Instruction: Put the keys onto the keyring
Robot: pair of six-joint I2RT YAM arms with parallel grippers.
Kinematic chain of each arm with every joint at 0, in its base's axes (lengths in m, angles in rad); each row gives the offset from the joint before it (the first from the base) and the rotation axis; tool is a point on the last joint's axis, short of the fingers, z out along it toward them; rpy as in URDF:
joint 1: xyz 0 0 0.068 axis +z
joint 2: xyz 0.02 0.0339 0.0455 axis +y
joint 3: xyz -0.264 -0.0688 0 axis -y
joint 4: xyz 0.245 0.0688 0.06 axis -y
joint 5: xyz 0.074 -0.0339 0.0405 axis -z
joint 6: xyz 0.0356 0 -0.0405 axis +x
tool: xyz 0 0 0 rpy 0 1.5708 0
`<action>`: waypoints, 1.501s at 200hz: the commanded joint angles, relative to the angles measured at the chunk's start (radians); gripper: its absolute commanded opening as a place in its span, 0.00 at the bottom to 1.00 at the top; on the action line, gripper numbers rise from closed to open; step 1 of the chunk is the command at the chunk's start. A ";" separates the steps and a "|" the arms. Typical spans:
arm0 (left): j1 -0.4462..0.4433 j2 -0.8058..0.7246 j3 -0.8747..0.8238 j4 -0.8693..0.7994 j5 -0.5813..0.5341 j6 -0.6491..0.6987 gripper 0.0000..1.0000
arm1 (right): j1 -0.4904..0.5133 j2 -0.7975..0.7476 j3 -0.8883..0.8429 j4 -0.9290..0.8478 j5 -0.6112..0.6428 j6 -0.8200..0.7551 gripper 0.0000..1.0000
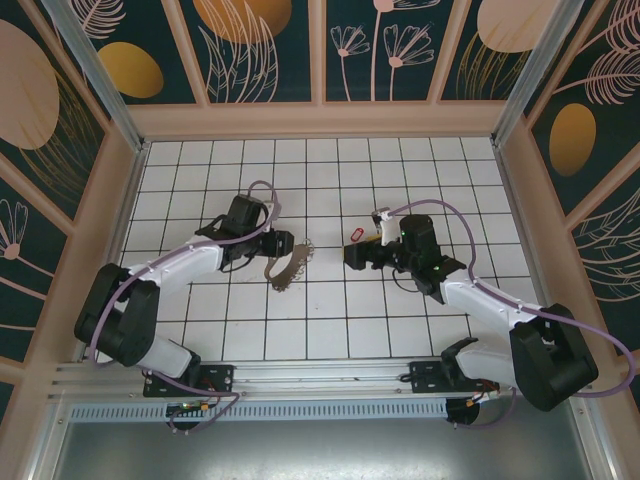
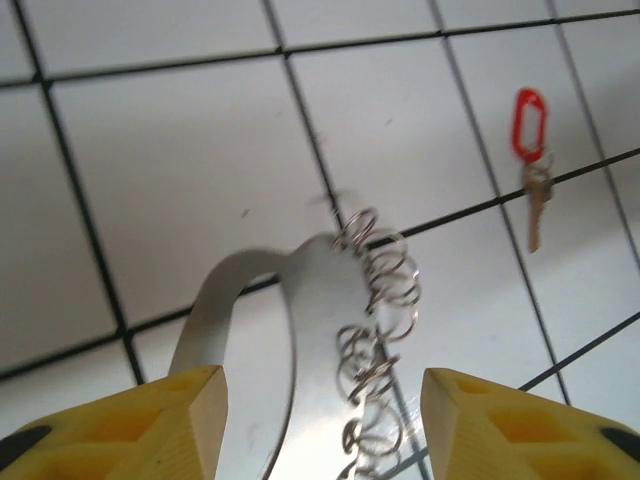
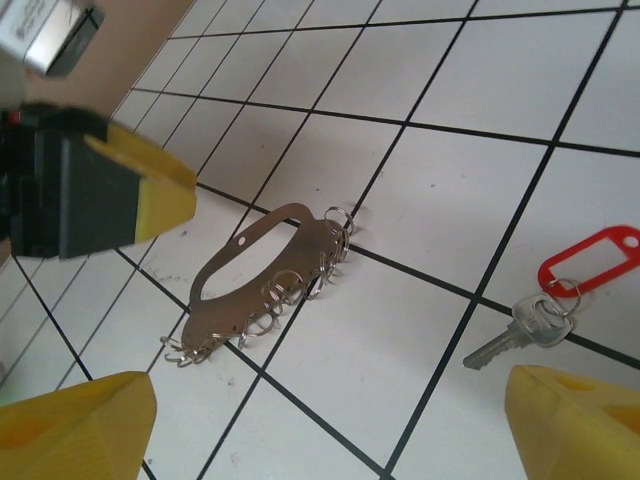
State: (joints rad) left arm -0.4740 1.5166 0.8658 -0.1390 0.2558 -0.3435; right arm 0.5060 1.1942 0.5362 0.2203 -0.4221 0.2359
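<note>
No legible text, numbers or brand marks anywhere. Red tag [image 3: 590, 262], right side of the tiled floor: face plain as far as can be seen, no writing made out. Pale patch [image 3: 40, 30], far left: blurred, unreadable.

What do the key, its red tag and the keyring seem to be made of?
Key: silvery metal, it shines. Red tag: likely plastic, glossy and evenly coloured. Keyring: probably flat polished metal plate, reflective, with thin wire rings along one edge.
</note>
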 commanded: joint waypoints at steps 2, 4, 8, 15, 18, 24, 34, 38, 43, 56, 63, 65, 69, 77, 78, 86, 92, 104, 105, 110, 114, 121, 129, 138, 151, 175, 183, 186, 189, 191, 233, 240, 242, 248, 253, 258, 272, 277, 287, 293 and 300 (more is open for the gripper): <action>-0.008 0.070 0.059 0.050 0.066 0.086 0.49 | 0.006 -0.023 0.012 0.047 -0.030 -0.028 0.95; -0.008 0.078 0.063 0.052 0.068 0.090 0.49 | 0.006 -0.024 0.011 0.048 -0.032 -0.029 0.96; -0.008 0.088 0.069 0.056 0.073 0.098 0.48 | 0.007 -0.026 0.009 0.050 -0.032 -0.030 0.97; -0.008 0.108 0.079 0.066 0.082 0.110 0.46 | 0.006 -0.026 0.007 0.052 -0.035 -0.033 0.98; -0.008 0.115 0.083 0.070 0.085 0.112 0.46 | 0.006 -0.027 0.007 0.053 -0.037 -0.035 0.99; -0.008 0.130 0.091 0.078 0.095 0.118 0.44 | 0.007 -0.026 0.008 0.054 -0.038 -0.036 0.99; -0.008 0.153 0.100 0.088 0.114 0.128 0.42 | 0.005 -0.021 0.007 0.055 -0.035 -0.037 0.99; -0.008 0.161 0.101 0.091 0.123 0.132 0.41 | 0.005 -0.020 0.007 0.054 -0.033 -0.037 0.99; -0.008 0.171 0.101 0.091 0.131 0.138 0.41 | 0.004 -0.017 0.006 0.054 -0.032 -0.040 0.99; -0.008 0.191 0.101 0.094 0.143 0.152 0.42 | 0.002 -0.013 0.004 0.057 -0.029 -0.041 0.99; -0.008 0.191 0.127 0.095 0.151 0.157 0.41 | 0.002 -0.011 0.000 0.059 -0.028 -0.038 0.99; -0.008 0.205 0.132 0.095 0.155 0.158 0.41 | 0.002 -0.009 -0.001 0.061 -0.027 -0.037 0.99; -0.008 0.222 0.137 0.095 0.163 0.159 0.40 | 0.001 -0.009 -0.003 0.064 -0.026 -0.036 0.99; -0.009 0.237 0.145 0.100 0.179 0.159 0.40 | 0.000 -0.005 -0.007 0.071 -0.026 -0.035 0.99; -0.009 0.238 0.146 0.101 0.180 0.159 0.40 | 0.000 -0.005 -0.007 0.071 -0.026 -0.035 0.99; -0.013 0.250 0.151 0.105 0.191 0.162 0.39 | -0.001 -0.002 -0.008 0.075 -0.026 -0.032 0.99; -0.017 0.260 0.157 0.105 0.191 0.164 0.38 | -0.001 -0.001 -0.010 0.077 -0.026 -0.033 0.99; -0.020 0.281 0.169 0.099 0.186 0.166 0.38 | -0.001 0.001 -0.010 0.081 -0.026 -0.033 0.99; -0.021 0.283 0.170 0.097 0.185 0.166 0.38 | -0.001 0.001 -0.010 0.082 -0.026 -0.033 0.99; -0.021 0.292 0.177 0.091 0.179 0.167 0.38 | -0.001 0.002 -0.012 0.083 -0.026 -0.033 0.99; -0.021 0.297 0.182 0.087 0.174 0.168 0.38 | -0.001 0.001 -0.012 0.085 -0.026 -0.033 0.99; -0.022 0.306 0.188 0.080 0.166 0.173 0.38 | -0.002 0.001 -0.011 0.089 -0.027 -0.034 0.99; -0.023 0.314 0.193 0.077 0.158 0.177 0.38 | -0.004 0.002 -0.011 0.091 -0.029 -0.035 0.98; -0.023 0.319 0.197 0.072 0.150 0.181 0.38 | -0.003 0.003 -0.009 0.090 -0.030 -0.040 0.98; -0.023 0.329 0.199 0.071 0.140 0.184 0.37 | -0.006 0.000 -0.007 0.089 -0.032 -0.042 0.98; -0.023 0.339 0.199 0.069 0.133 0.189 0.34 | -0.008 -0.008 -0.012 0.091 -0.035 -0.046 0.98; -0.022 0.344 0.200 0.066 0.134 0.190 0.33 | -0.009 -0.012 -0.015 0.090 -0.037 -0.046 0.98; -0.023 0.345 0.200 0.065 0.134 0.191 0.33 | -0.009 -0.012 -0.016 0.090 -0.037 -0.045 0.98; -0.023 0.346 0.200 0.064 0.133 0.192 0.33 | -0.009 -0.014 -0.018 0.090 -0.037 -0.046 0.98; -0.023 0.346 0.200 0.064 0.131 0.191 0.33 | -0.009 -0.016 -0.020 0.090 -0.037 -0.047 0.98; -0.025 0.371 0.211 0.062 0.128 0.193 0.31 | -0.019 -0.041 -0.037 0.088 -0.030 -0.054 0.98; -0.025 0.376 0.214 0.061 0.127 0.194 0.31 | -0.020 -0.044 -0.038 0.088 -0.031 -0.056 0.98; -0.025 0.377 0.215 0.061 0.126 0.195 0.31 | -0.021 -0.044 -0.038 0.088 -0.032 -0.055 0.98; -0.025 0.382 0.219 0.061 0.124 0.195 0.31 | -0.024 -0.044 -0.038 0.088 -0.032 -0.057 0.98; -0.024 0.385 0.221 0.060 0.122 0.196 0.31 | -0.025 -0.044 -0.037 0.087 -0.032 -0.058 0.98; -0.025 0.388 0.223 0.061 0.120 0.197 0.31 | -0.026 -0.046 -0.037 0.088 -0.032 -0.059 0.98; -0.026 0.396 0.228 0.062 0.120 0.199 0.30 | -0.030 -0.046 -0.037 0.091 -0.035 -0.058 0.98; -0.025 0.398 0.229 0.062 0.120 0.199 0.30 | -0.031 -0.046 -0.038 0.092 -0.035 -0.058 0.98; -0.026 0.402 0.231 0.065 0.121 0.201 0.29 | -0.032 -0.047 -0.039 0.095 -0.037 -0.059 0.98; -0.026 0.405 0.232 0.064 0.121 0.201 0.28 | -0.033 -0.046 -0.040 0.097 -0.038 -0.059 0.98; -0.026 0.408 0.234 0.064 0.123 0.202 0.27 | -0.033 -0.045 -0.041 0.098 -0.037 -0.059 0.98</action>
State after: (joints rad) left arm -0.4923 1.9018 1.0737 -0.0631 0.3817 -0.1642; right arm 0.4820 1.1675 0.5079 0.2840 -0.4473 0.1921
